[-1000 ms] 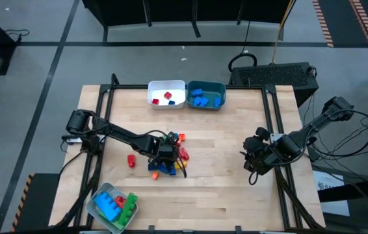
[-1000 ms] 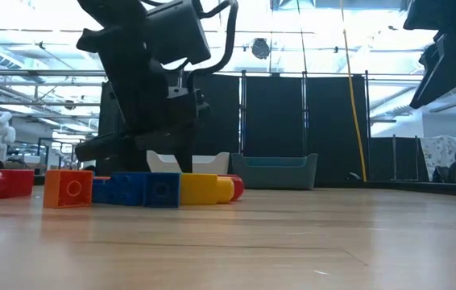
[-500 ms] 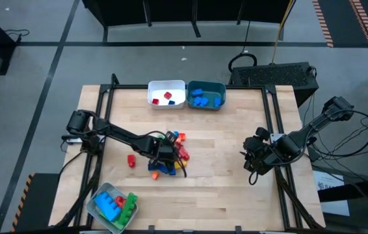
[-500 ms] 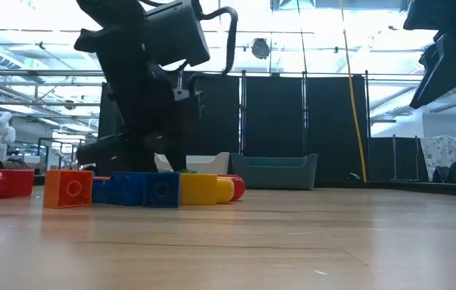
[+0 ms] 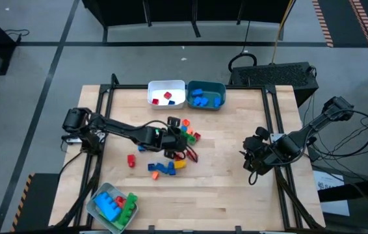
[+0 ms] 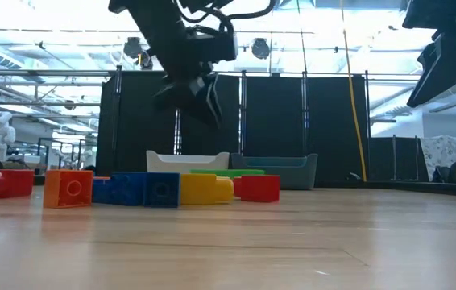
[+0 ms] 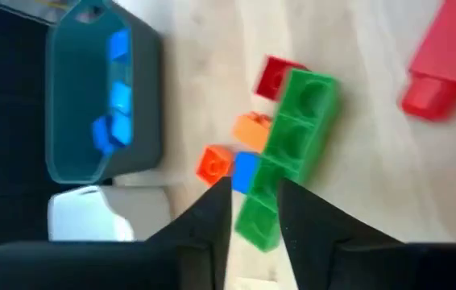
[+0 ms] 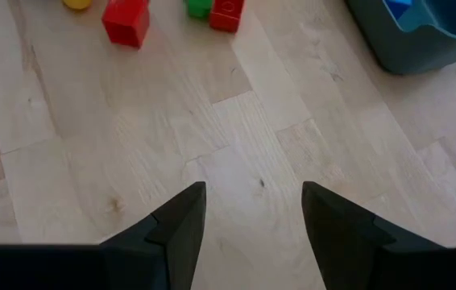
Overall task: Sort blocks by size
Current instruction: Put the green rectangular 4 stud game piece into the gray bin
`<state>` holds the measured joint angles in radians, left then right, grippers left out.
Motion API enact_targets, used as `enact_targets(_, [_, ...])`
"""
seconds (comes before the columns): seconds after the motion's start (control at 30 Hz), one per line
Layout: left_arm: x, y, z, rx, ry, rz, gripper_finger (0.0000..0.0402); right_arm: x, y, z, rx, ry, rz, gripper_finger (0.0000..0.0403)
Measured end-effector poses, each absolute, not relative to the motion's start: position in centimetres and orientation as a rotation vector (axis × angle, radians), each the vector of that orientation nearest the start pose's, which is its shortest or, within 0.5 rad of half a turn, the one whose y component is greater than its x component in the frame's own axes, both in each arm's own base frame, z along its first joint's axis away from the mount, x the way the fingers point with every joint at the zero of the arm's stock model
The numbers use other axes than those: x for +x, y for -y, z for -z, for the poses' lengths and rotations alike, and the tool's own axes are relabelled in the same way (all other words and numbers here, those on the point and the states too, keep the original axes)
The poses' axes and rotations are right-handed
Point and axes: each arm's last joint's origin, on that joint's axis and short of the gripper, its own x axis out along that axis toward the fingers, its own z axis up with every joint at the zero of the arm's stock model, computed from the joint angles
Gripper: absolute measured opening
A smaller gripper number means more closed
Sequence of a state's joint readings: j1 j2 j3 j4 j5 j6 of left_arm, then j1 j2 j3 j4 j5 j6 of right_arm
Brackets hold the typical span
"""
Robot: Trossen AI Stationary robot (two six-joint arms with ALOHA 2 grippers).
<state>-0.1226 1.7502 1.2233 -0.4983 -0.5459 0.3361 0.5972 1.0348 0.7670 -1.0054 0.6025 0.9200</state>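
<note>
Blocks (image 5: pixel 164 168) lie in two loose scatters near the middle of the wooden table (image 5: pixel 223 188), as the sorting goes on. Three bins already hold some of them: a clear one (image 5: pixel 93 205) at the near left corner with long blue and green pieces, a teal one (image 5: pixel 222 88) at the far edge with blue pieces, and a white one (image 5: pixel 151 88) just beside it with a few small red ones.

The left gripper (image 7: pixel 254 184), which a second ago was down in the pile, has risen and swung toward the far bins. The heap has spread with it: a long green bar (image 7: pixel 288 153) and a red block (image 6: pixel 256 188) now show to the right of the yellow one (image 6: pixel 200 188) and lie flat on the wood. The left gripper carries no block, with most of the pile still unsorted.

The right gripper (image 8: pixel 252 193) waits at the right edge over bare wood, its fingers spread and empty.

The left fingers stand close together with the green bar showing past them, but they pinch nothing. The smallest orange and blue cubes beside the bar are too blurred to size up.
</note>
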Motion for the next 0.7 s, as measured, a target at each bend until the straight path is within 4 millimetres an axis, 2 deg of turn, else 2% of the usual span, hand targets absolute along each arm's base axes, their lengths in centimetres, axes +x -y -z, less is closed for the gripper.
enact_targets(0.27, [34.3,4.8,-22.2,0.623,-1.05,-0.173,0.0012,14.5,-7.9,-23.6,0.115,-0.92,0.457,0.0192])
enact_targets(0.33, [33.7,5.4,-22.3,0.617,-1.074,-0.164,0.0005,14.5,-7.9,-23.6,0.113,-0.919,0.456,0.0192])
enact_targets(0.47, [33.8,6.3,-22.5,0.614,-1.028,-0.175,0.0019,14.5,-7.9,-23.6,0.096,-0.919,0.443,0.0192])
enact_targets(0.57, [34.7,4.6,-22.8,0.523,-0.972,-0.199,0.0027,14.6,-7.9,-23.6,0.09,-0.92,0.438,0.0192])
enact_targets(0.7, [35.2,1.8,-22.5,0.45,-1.004,-0.149,0.0029,14.6,-7.9,-23.6,0.103,-0.917,0.444,0.0192])
